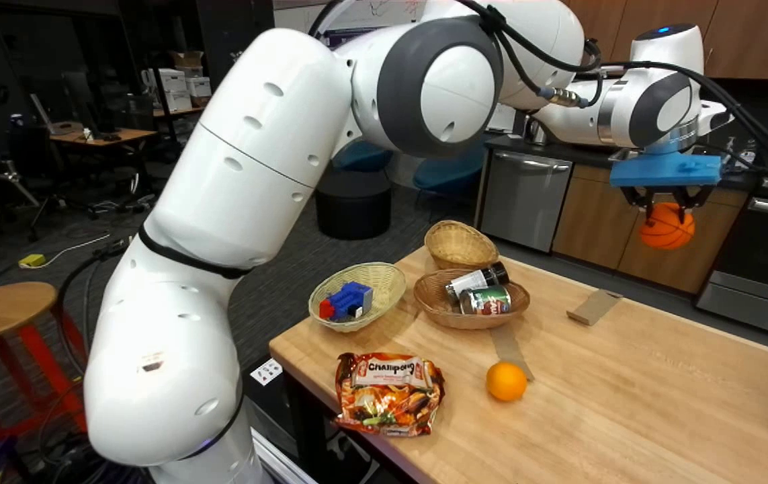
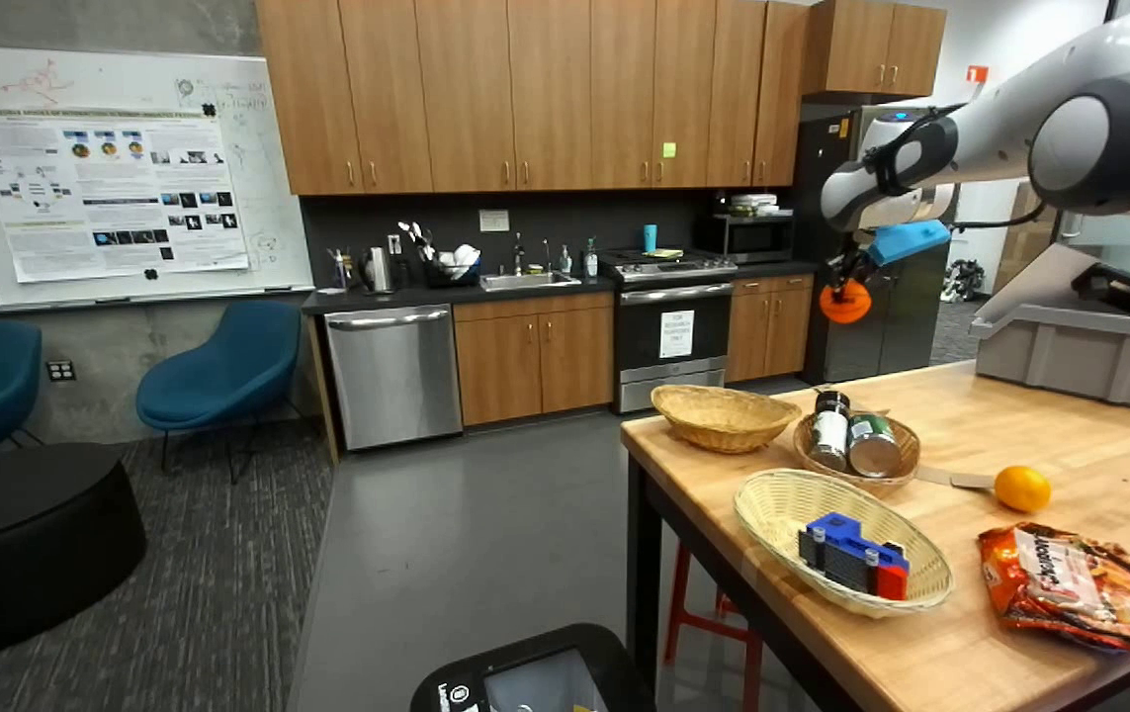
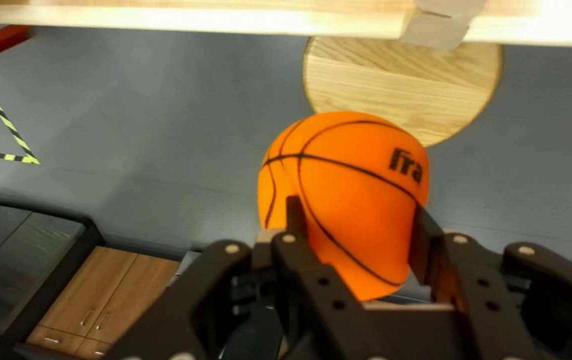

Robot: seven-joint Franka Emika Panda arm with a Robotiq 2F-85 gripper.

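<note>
A grey floor (image 2: pixel 456 514) spreads through an open kitchen, with wooden cabinets (image 2: pixel 545 89) rising across the back and a whiteboard (image 2: pixel 273 198) beside them. A pale wooden table (image 1: pixel 659 403) stands in front of these in both exterior views, and a white robot arm (image 1: pixel 263 128) arches high over it. Along the back stand a dark refrigerator (image 2: pixel 906 336), a black-and-steel stove (image 2: pixel 646 341) and a steel dishwasher (image 2: pixel 396 386).

On the table, a grey bin (image 2: pixel 1079 351) sits well apart from a pale basket (image 1: pixel 390 289), a tan basket (image 1: pixel 461 245) and a brown basket (image 1: pixel 451 321), which stand close together near a corner. A shiny red food packet (image 1: pixel 390 396) lies near the pale basket, by the table's edge.

The gripper (image 1: pixel 666 214), under a blue casing (image 1: pixel 666 170), hangs in the air higher than the baskets, its jaws only partly apart and clasping a black-lined orange ball (image 3: pixel 351 200). The orange ball lies directly between the two fingers (image 3: pixel 296 215), touched on opposite sides, and bulges out past the fingertips. In the wrist view, the floor and a round wooden seat (image 3: pixel 391 85) show behind it, while the table's edge crosses the top.
</note>
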